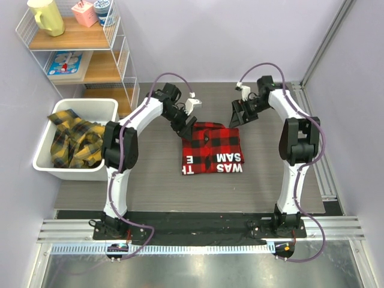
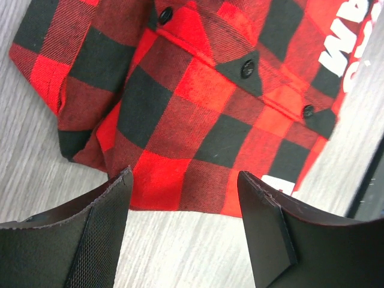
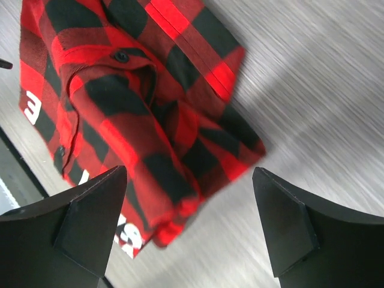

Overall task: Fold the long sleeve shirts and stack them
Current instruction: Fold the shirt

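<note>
Left gripper (image 1: 186,125), right gripper (image 1: 236,116) hover empty, jaws apart, over folded red shirt (image 1: 212,150), frame centre. Your stray fingertip could snag and undo the fold.

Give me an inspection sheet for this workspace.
Surface: grey wood-grain table, no spills seen.
Job's things: red shirt folded mid-table, lettering showing; yellow shirts heaped in white bin at left.
Clutter: nothing seen.
Tools: left tool and right tool open, empty, at the red shirt's far corners.
Cables: purple cables loop along both arms.
Surroundings: wire shelf with yellow jug far left; grey walls.
</note>
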You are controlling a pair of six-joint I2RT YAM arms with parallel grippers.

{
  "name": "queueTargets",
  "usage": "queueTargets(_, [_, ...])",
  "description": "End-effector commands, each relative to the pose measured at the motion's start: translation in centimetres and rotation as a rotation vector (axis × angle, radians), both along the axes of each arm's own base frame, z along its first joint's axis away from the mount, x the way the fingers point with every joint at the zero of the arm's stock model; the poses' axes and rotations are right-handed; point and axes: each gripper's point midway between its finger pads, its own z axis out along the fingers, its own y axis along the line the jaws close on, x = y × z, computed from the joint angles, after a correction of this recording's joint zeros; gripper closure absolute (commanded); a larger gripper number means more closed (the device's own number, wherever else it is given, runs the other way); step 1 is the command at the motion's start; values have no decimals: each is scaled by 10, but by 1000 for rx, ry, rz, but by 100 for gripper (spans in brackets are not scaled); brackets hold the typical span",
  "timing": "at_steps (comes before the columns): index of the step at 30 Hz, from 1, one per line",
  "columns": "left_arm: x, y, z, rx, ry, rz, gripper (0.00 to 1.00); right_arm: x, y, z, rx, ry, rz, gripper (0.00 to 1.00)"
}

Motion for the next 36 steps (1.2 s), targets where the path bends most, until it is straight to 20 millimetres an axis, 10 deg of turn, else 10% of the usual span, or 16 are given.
queueTargets(1, [10, 4, -11, 15, -72, -40, 29, 13, 7, -11, -8, -49, 15, 8])
queueTargets(9, [33, 18, 8, -13, -181, 53, 29, -4, 24, 0, 83, -29, 77, 21])
queueTargets(17, [29, 1, -2, -59, -136, -13, 30, -3, -1, -54, -51, 57, 39, 88])
queueTargets(23, [22, -19, -11, -78, -118, -65, 35, 4, -9, -77, -101, 54, 38, 94])
queueTargets(27, [3, -26, -15, -103, -35, -75, 59, 0, 0, -83, -100, 64, 69, 94])
queueTargets(36, [-76, 5, -16, -85, 84, -108, 87, -84, 21, -74, -43, 184, 188, 94])
